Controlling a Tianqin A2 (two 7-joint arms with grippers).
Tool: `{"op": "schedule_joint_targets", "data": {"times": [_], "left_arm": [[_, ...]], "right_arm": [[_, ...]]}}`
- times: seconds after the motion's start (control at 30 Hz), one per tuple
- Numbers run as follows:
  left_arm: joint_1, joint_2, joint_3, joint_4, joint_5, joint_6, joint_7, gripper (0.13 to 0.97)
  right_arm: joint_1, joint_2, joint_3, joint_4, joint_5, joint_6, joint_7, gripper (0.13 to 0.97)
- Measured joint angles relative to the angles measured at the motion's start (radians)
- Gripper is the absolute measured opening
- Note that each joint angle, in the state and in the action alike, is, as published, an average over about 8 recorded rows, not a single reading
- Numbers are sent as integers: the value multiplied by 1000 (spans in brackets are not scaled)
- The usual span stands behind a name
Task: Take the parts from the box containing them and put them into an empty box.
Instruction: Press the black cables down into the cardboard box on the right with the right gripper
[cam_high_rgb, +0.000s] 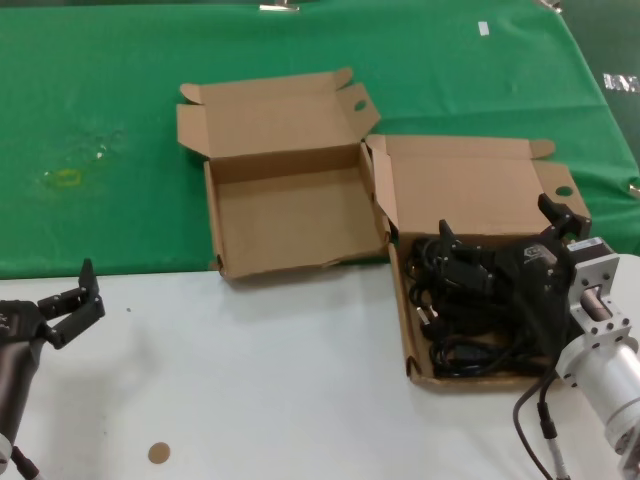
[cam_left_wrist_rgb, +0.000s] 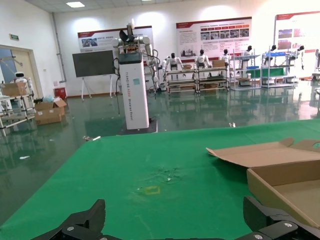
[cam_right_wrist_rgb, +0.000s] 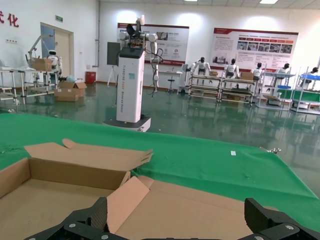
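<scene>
Head view — right gripper (cam_high_rgb: 500, 232): at the lower right of the frame, fingers spread wide, hanging right over the full box and holding nothing.
Head view — the parts (cam_high_rgb: 470, 300): just below that claw; shiny thin black cables in loose loops with fat black plugs. The pile runs from the far end of the box toward the near end.
Head view — the box containing them (cam_high_rgb: 470, 172): right of the middle, front wall straight.
Head view — the empty box (cam_high_rgb: 290, 215): in the middle, touching the full box on its left side; front wall low and wavy.
Head view — left gripper (cam_high_rgb: 75, 300): lower left, fingers apart, far from both boxes — so the right arm is the near one.
Left wrist view — left fingers (cam_left_wrist_rgb: 82, 225): at the bottom edge, apart, with green cloth (cam_left_wrist_rgb: 150, 180) ahead.
Right wrist view — right fingers (cam_right_wrist_rgb: 80, 225): at the bottom edge, wide apart; the cables are not seen here.
</scene>
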Motion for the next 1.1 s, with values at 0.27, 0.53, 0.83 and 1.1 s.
{"op": "schedule_joint_targets", "data": {"times": [0.27,0.53,0.83,1.1], "left_arm": [[0,0,0,0,0,0,0,920],[0,0,0,0,0,0,0,878],[0,0,0,0,0,0,0,733],[0,0,0,0,0,0,0,551]], "right_arm": [[0,0,0,0,0,0,0,966],[0,0,-1,1,2,-1,2,966],[-1,68,-62,18,44,34,23,966],[1,282,-191,60,168,93,51,966]]}}
